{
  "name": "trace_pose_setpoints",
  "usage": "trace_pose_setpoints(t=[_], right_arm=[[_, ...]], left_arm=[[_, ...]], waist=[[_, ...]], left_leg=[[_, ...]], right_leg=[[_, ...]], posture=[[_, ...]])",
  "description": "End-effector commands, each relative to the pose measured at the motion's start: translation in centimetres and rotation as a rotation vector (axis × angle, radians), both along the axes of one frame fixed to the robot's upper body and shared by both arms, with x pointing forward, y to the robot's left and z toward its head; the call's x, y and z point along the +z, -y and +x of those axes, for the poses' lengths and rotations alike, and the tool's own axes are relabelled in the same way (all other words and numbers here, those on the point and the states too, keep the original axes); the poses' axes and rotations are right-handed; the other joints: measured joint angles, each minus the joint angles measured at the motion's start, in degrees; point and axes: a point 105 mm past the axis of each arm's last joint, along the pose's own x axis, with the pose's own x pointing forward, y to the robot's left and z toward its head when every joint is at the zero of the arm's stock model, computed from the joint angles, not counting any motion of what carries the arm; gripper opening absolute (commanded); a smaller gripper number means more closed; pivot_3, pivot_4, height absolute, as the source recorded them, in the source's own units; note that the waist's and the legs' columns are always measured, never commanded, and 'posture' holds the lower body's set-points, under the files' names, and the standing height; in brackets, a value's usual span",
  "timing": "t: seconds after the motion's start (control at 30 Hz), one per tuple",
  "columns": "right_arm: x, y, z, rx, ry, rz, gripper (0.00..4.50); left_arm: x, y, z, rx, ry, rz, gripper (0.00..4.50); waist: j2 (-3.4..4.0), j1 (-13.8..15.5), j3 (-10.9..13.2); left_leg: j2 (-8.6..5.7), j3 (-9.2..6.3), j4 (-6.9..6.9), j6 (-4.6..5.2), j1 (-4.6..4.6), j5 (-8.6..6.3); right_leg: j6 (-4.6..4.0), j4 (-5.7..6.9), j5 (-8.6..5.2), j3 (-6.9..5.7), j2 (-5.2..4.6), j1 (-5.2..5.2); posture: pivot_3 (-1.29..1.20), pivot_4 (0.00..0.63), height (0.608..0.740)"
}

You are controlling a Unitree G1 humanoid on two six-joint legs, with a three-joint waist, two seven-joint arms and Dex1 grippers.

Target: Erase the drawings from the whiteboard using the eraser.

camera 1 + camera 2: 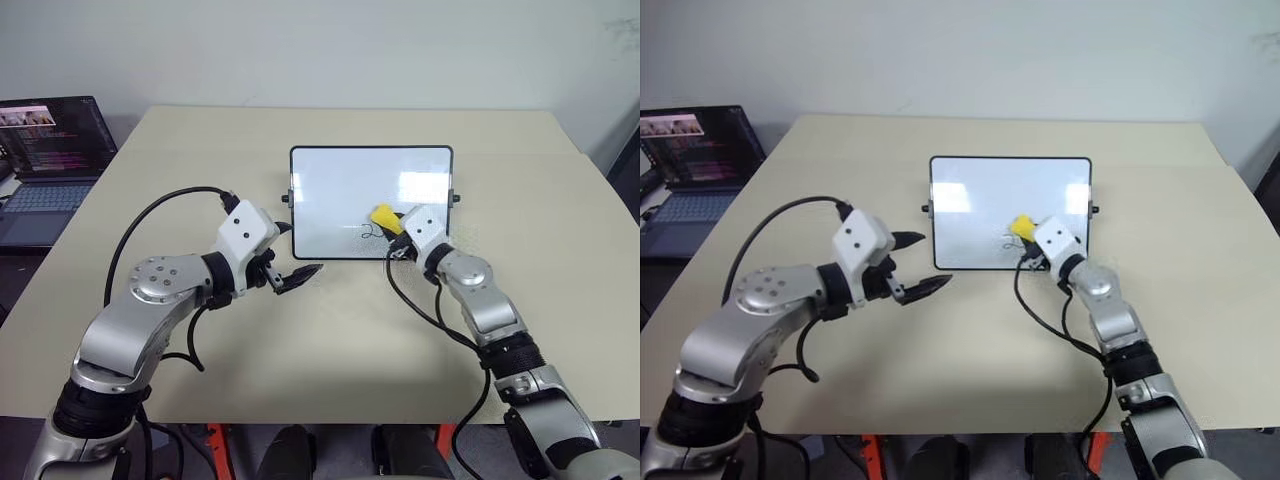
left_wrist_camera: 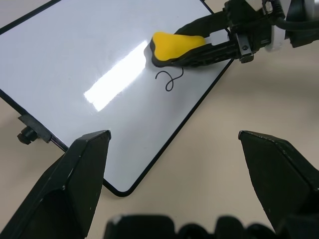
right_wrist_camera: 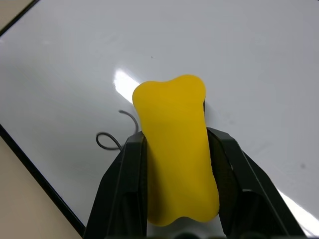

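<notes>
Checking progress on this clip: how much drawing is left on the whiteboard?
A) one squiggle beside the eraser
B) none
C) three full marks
A: a single black squiggle remains on the whiteboard, right next to the yellow eraser held in the right claw.

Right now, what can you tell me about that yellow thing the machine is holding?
It is the eraser, a small yellow block with a waist in the middle, like a bone, and a dark underside. It looks soft and matte. The right pincer is shut on its sides, with one black finger at each flank. It lies on the whiteboard, near the board's lower right corner, dark face down on the glossy surface. One thin black squiggle is on the board just beside it.
</notes>
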Motion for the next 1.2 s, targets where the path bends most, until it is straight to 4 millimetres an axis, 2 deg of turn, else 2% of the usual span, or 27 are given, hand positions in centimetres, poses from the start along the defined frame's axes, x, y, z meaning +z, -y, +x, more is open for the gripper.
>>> trace_pose_setpoints(t=[0.03, 0.13, 0.23, 0.43, 0.5, 0.8, 0.9, 1.0, 1.2], right_arm=[[-0.4, 2.5, 0.0, -0.076, -0.026, 0.003, 1.37], [0.0, 2.6, -0.2, -0.075, -0.020, 0.007, 1.37], [1.2, 1.8, -0.4, -0.055, 0.002, 0.029, 1.37], [3.9, -2.5, -1.4, 0.056, 0.045, 0.078, 1.37], [4.3, -3.7, -1.7, 0.086, 0.051, 0.085, 1.37], [2.9, -6.0, -2.1, 0.143, 0.022, 0.065, 1.37], [1.3, -6.6, -1.9, 0.164, 0.019, 0.008, 1.37], [-0.9, -6.5, -1.6, 0.171, 0.003, -0.063, 1.37], [-2.1, -5.8, -0.8, 0.154, -0.004, -0.083, 1.37]], left_arm=[[1.0, 0.1, 0.1, -0.009, 0.045, 0.004, 4.50], [1.1, 0.1, 0.1, -0.012, 0.046, 0.003, 4.50], [1.3, 0.2, 0.2, -0.015, 0.049, 0.003, 4.50], [1.5, 0.4, 0.2, -0.021, 0.052, 0.003, 4.50], [1.5, 0.4, 0.2, -0.021, 0.053, 0.003, 4.50], [1.6, 0.3, 0.1, -0.013, 0.057, 0.006, 4.50], [1.6, 0.3, 0.0, -0.012, 0.056, 0.008, 4.50], [1.6, 0.3, 0.0, -0.010, 0.058, 0.008, 4.50], [1.7, 0.3, -0.1, -0.006, 0.060, 0.010, 4.50]], waist=[[-0.01, 0.0, 0.0], [-0.01, 0.0, 0.0], [-0.01, 0.0, 0.0], [0.00, -0.2, 0.0], [0.01, -0.4, 0.0], [0.01, -0.1, 0.0], [0.01, -0.2, 0.0], [0.01, -0.2, 0.0], [0.01, -0.2, 0.0]], left_leg=[[0.00, 0.00, 0.01, 0.00, 0.00, 0.00], [0.00, 0.01, 0.01, 0.00, 0.00, 0.00], [0.00, 0.00, 0.01, 0.00, 0.00, 0.00], [0.01, 0.01, -0.03, 0.00, -0.04, 0.00], [0.02, 0.02, -0.06, -0.01, -0.04, 0.00], [0.00, 0.02, -0.05, -0.01, -0.07, 0.00], [0.01, 0.01, -0.05, -0.01, -0.06, 0.00], [0.01, 0.03, -0.05, -0.01, -0.05, 0.00], [0.01, 0.04, -0.03, -0.01, 0.00, 0.00]], right_leg=[[0.00, 0.00, 0.00, 0.00, 0.00, 0.00], [0.00, 0.00, 0.00, 0.01, 0.00, 0.00], [0.00, 0.00, 0.00, 0.01, 0.00, 0.00], [0.00, -0.02, 0.00, 0.01, 0.00, -0.06], [0.00, -0.02, 0.00, 0.02, 0.01, -0.08], [0.00, -0.05, 0.00, 0.01, 0.00, -0.08], [0.00, -0.04, 0.00, 0.00, 0.01, -0.09], [0.00, -0.04, 0.00, 0.01, 0.01, -0.09], [0.00, -0.01, 0.00, 0.02, 0.01, -0.06]], posture=[[0.00, 0.150, 0.740], [0.00, 0.150, 0.740], [0.00, 0.150, 0.740], [0.00, 0.150, 0.740], [0.00, 0.150, 0.740], [0.00, 0.150, 0.740], [0.00, 0.150, 0.740], [0.00, 0.150, 0.740], [0.00, 0.150, 0.740]])
